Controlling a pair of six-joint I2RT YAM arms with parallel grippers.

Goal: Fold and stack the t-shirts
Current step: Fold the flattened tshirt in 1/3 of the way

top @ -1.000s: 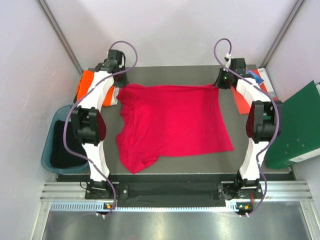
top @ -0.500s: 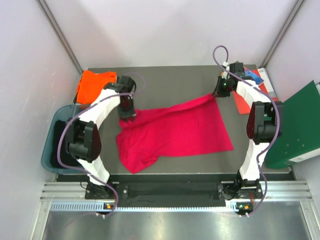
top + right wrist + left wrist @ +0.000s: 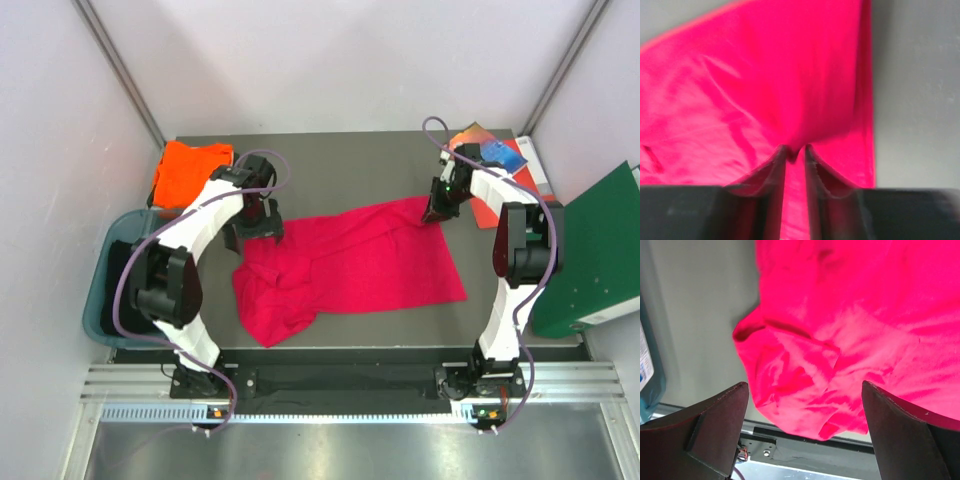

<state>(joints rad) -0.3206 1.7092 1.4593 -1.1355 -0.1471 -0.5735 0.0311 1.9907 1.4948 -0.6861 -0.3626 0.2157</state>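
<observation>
Dark tabletop (image 3: 350, 155), white walls all round. The left gripper (image 3: 256, 224) hangs wide open and empty over the crimson t-shirt (image 3: 370, 265), which sprawls mid-table, rumpled on its left side. The right gripper (image 3: 795, 149), nearly closed, pinches the shirt's far right corner. An orange t-shirt (image 3: 185, 168) sits bunched at the far left corner, books (image 3: 505, 160) at the far right.

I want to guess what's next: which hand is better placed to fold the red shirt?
Probably the right hand: it pinches the far corner of the red t-shirt. The left hand hangs open, holding nothing.
</observation>
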